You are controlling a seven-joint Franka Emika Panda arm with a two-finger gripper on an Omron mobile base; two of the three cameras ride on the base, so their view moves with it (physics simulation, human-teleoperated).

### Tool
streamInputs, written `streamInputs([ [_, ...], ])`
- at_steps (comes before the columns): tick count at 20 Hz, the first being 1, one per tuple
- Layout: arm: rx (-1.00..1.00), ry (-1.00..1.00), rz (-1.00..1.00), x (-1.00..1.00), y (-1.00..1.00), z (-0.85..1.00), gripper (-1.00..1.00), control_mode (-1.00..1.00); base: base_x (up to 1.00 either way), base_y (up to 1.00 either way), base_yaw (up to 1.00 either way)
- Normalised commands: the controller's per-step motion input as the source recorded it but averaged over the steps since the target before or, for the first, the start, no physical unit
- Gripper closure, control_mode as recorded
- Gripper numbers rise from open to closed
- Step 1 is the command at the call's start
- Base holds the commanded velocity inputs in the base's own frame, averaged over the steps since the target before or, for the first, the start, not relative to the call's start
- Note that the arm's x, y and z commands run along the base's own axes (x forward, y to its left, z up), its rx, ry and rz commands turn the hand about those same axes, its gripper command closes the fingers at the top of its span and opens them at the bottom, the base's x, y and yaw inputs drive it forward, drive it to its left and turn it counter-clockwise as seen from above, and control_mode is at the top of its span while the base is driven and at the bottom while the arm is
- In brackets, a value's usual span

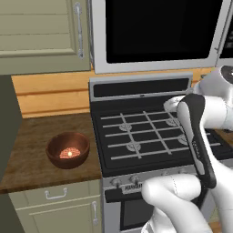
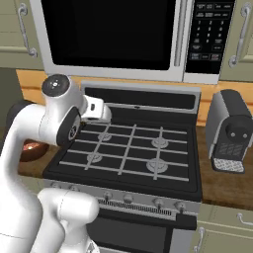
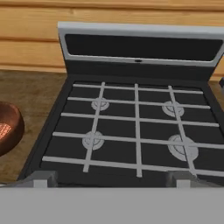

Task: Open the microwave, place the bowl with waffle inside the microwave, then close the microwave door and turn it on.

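Observation:
The microwave point(image 1: 159, 34) hangs above the stove, and its black-glass microwave door point(image 2: 111, 32) is shut, with the bar handle point(image 2: 182, 32) at its right. The bowl with waffle point(image 1: 68, 149) rests on the wooden counter point(image 1: 32, 154) left of the stove; it also peeks past my arm point(image 2: 32, 150) and sits at the left edge of the hand view point(image 3: 6, 131). My gripper point(image 3: 113, 178) hovers over the stove's front edge, looking down at the burners. It is open, fingertips point(image 3: 41, 178) far apart with nothing between them.
A black gas stove point(image 1: 145, 132) with four burners and a raised back panel lies below the hand. A grey coffee machine point(image 2: 230, 131) stands on the counter to the right. Beige cabinets point(image 1: 41, 34) flank the microwave, whose keypad point(image 2: 207, 34) is on its right.

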Motion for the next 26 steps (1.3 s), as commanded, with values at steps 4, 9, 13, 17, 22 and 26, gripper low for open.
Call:
streamInputs([
  [4,0.0,-0.19,0.0,-0.29,-0.5,0.13,-1.0,-1.0,0.0,0.0,0.0],
  [9,0.01,-0.17,0.0,-0.06,-0.37,0.19,-1.0,-1.0,0.0,0.0,0.0],
  [13,0.01,-0.06,-0.04,0.0,-0.33,0.42,-1.0,-1.0,0.0,0.0,0.0],
  [17,0.0,-0.06,-0.05,0.0,-0.37,0.59,-1.0,-1.0,0.0,0.0,0.0],
  [22,0.01,-0.09,-0.08,0.0,-0.45,0.62,-1.0,-1.0,0.0,0.0,0.0],
  [26,0.0,0.0,-0.18,0.0,-0.51,0.54,-1.0,-1.0,0.0,0.0,0.0],
])
